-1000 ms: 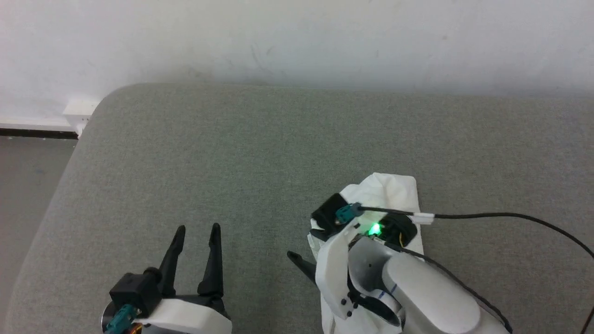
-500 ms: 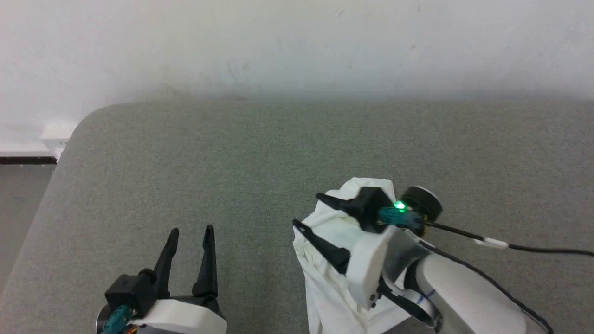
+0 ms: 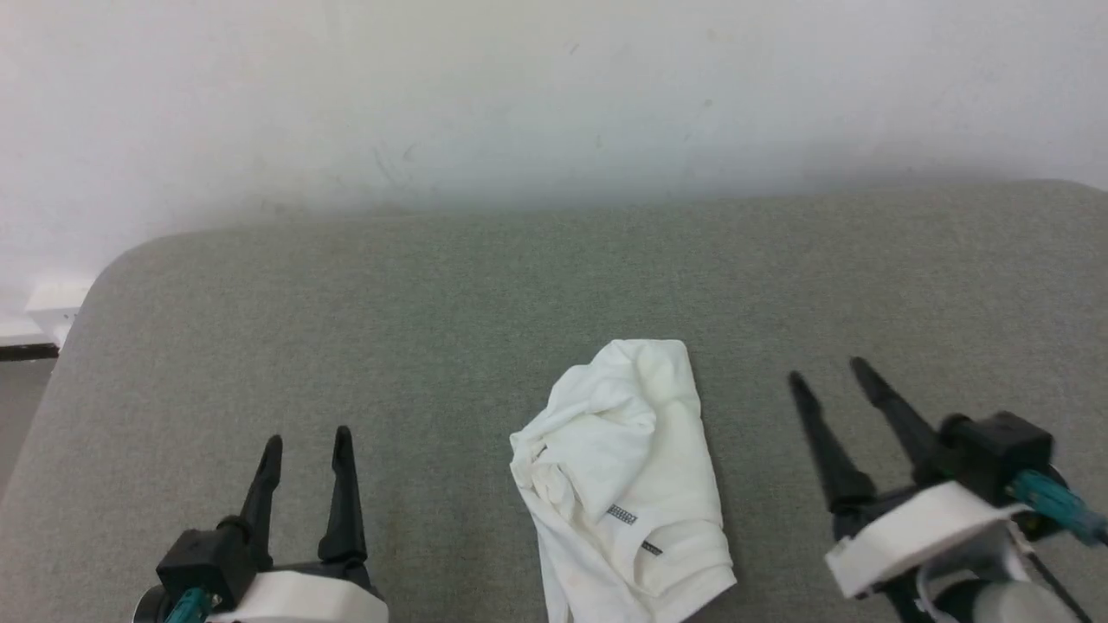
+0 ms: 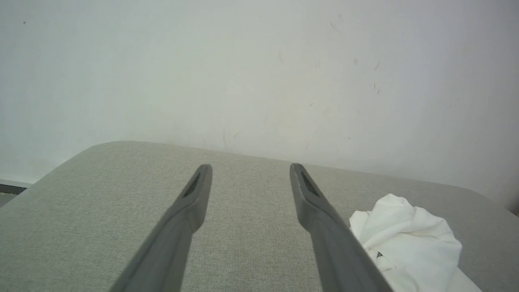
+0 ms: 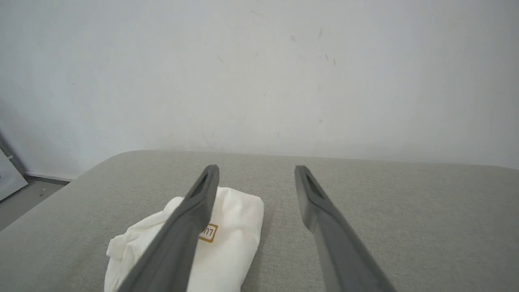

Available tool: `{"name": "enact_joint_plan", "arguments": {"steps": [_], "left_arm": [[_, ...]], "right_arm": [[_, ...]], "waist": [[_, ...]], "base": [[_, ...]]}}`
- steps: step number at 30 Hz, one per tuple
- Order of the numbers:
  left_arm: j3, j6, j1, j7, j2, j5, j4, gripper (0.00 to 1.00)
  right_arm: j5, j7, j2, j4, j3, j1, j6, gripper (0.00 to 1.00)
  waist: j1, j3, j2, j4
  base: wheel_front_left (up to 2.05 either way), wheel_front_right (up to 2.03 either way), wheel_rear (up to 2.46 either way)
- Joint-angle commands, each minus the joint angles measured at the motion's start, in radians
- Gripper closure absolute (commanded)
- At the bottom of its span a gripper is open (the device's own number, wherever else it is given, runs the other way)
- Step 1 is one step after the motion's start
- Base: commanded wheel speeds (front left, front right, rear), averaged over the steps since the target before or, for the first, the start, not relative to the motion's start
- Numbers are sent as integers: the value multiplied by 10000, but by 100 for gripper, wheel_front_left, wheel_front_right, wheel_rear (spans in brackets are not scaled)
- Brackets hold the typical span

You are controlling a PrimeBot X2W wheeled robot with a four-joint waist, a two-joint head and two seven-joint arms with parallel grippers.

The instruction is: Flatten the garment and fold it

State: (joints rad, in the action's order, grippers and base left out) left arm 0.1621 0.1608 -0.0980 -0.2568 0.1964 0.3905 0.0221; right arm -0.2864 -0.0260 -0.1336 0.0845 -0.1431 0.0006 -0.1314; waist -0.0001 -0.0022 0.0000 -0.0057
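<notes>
Two tools gape wide, holding nothing. The right tool (image 3: 824,370) has drawn off the garment (image 3: 632,467) it hovered over and now sits to its right; the left tool (image 3: 308,437) waits to its left. The garment lies bunched on the grey bench (image 3: 433,303), so flattening is yet to come. Nothing blocks it; a wall (image 3: 519,104) stands beyond.
</notes>
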Motion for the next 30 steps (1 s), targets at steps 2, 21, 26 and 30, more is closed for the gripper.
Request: {"name": "enact_joint_plan", "arguments": {"steps": [2, 21, 26, 30], "left_arm": [[-117, 52, -128, -48, 49, -134, 25, 0], [-487, -184, -132, -49, 160, -355, -304, 0], [-380, -378, 121, -49, -100, -319, -452, 0], [-401, -479, 275, -49, -292, -356, -500, 0]], "right_arm": [[132, -17, 150, 229, 407, 292, 7, 0], [-2993, -3486, 574, -1761, 4276, 389, 7, 0], [-4750, -5795, 691, -3337, 4426, -254, 7, 0], [-5958, -7005, 811, -4307, 4065, -852, 7, 0]], "waist": [[1, -46, 0, -66], [1, 319, 0, -32], [1, 479, 0, 442], [1, 655, 0, 716]], "base": [[0, 0, 0], [0, 0, 0], [0, 0, 0], [0, 0, 0]]}}
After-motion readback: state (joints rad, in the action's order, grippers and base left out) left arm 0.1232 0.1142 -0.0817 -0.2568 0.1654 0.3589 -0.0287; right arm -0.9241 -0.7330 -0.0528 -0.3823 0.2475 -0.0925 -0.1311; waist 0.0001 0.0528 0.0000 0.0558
